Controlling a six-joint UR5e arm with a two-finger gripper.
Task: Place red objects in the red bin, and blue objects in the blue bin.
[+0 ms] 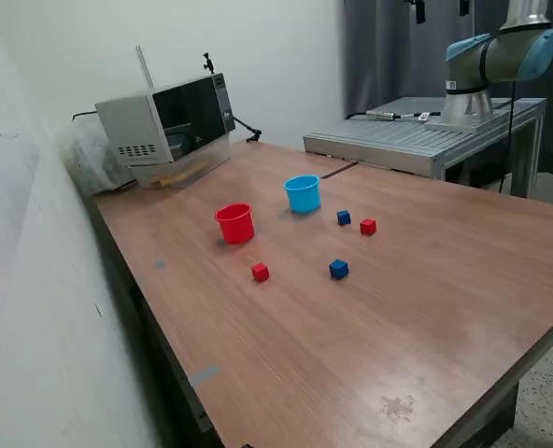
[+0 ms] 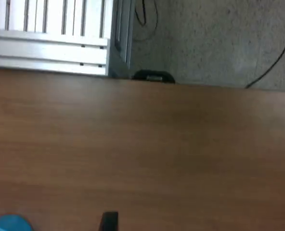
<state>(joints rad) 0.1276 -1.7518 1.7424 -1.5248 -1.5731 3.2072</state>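
Note:
The red bin and the blue bin stand upright near the middle of the wooden table. One red cube lies in front of the red bin, and another red cube lies toward the exterior view's right. A blue cube sits beside that second red cube, and a second blue cube lies nearer the front. The exterior view shows the arm's base and, at the top edge, just the gripper's fingertips. In the wrist view my gripper is open above bare table, its dark fingertips far apart. The blue bin's rim shows at the frame corner.
A microwave stands at the table's back corner against the wall. A ribbed metal platform adjoins the table's far edge, seen also as the platform in the wrist view. Cables lie on the floor beyond the table edge.

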